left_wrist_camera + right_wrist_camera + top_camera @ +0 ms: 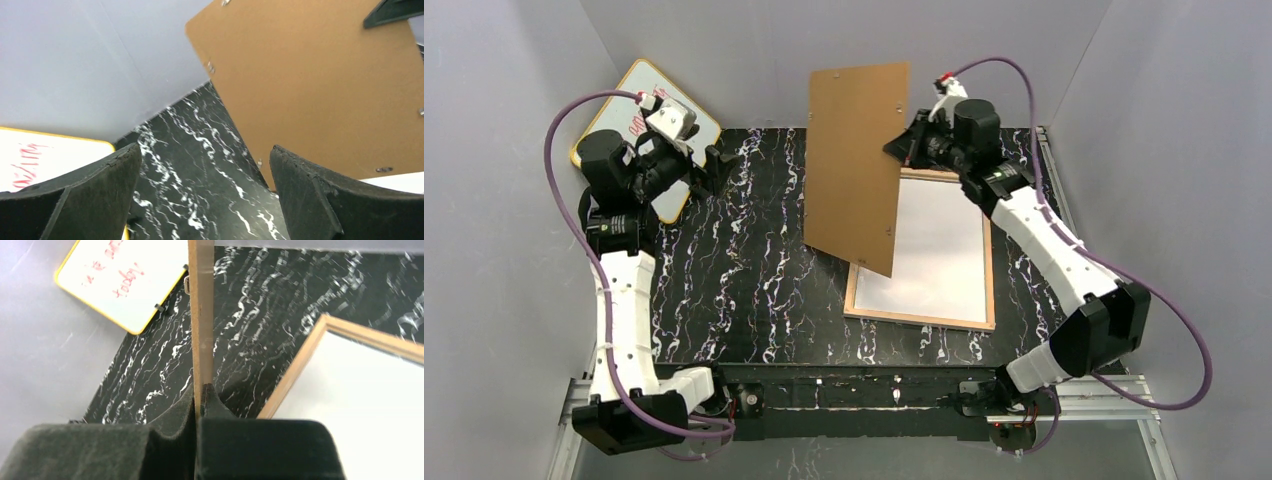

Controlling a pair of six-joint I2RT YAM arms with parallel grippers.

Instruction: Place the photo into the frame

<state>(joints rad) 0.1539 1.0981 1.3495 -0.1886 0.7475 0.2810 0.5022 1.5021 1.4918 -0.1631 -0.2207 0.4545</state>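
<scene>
Right gripper: jaws pinched tight on the edge of a thin, stiff brown fibreboard backing panel. The panel stands tilted. Its lower near corner is over the left rim of the frame, and I cannot tell if it touches.

Left gripper: jaws wide apart, nothing between them. It hangs at the far left by the yellow-rimmed whiteboard with red writing, well apart from the panel.

Frame: a large thin rectangle, tan wood rim up. It lies flat on the black, white-veined tabletop, right of centre.

Photo: I take the white sheet filling the rim for the paper print, face down with its plain back showing. The picture side is hidden, so that is my reading only.

Handling, as I judge it:
- The print is light, limp paper that creases easily. It sits flush in the recess with no edge to pinch.
- If it needs squaring, I would nudge it at a corner with one pad and never squeeze mid-sheet.
- The panel is light and rigid, so an edge grip suits it. I would keep clear of the small metal tabs along its edges.
- The frame is stiff, so its rim is the place to steady it.

Risk: the panel's low corner could drag across the paper. I would hinge it down from the left rim, slowly.
</scene>
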